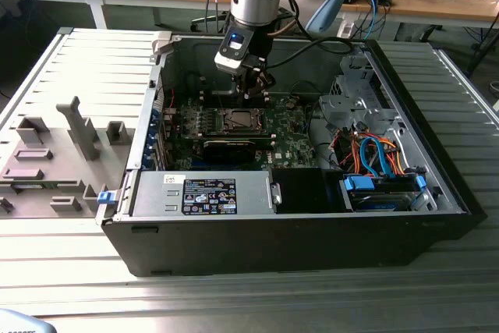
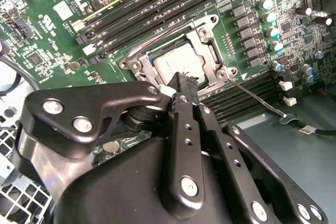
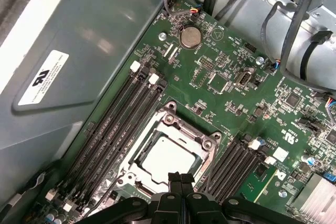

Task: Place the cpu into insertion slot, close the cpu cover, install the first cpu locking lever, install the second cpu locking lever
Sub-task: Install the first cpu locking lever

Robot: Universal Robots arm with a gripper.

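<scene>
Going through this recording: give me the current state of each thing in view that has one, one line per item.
cpu: seated in the insertion slot.
cpu cover: closed flat around the cpu.
gripper: fingers together, empty, at the socket's edge.
locking lever: sticking out sideways from the socket, not latched.
computer case: side panel off, interior exposed.

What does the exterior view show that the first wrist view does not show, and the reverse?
The exterior view alone gives the whole open computer case, the grey fixture blocks at that view's left and the blue drive bay. The first wrist view alone gives the round coin battery and the white label on the case wall. Both share the gripper, its fingers shut, the cpu in the insertion slot, and the green motherboard.
</scene>
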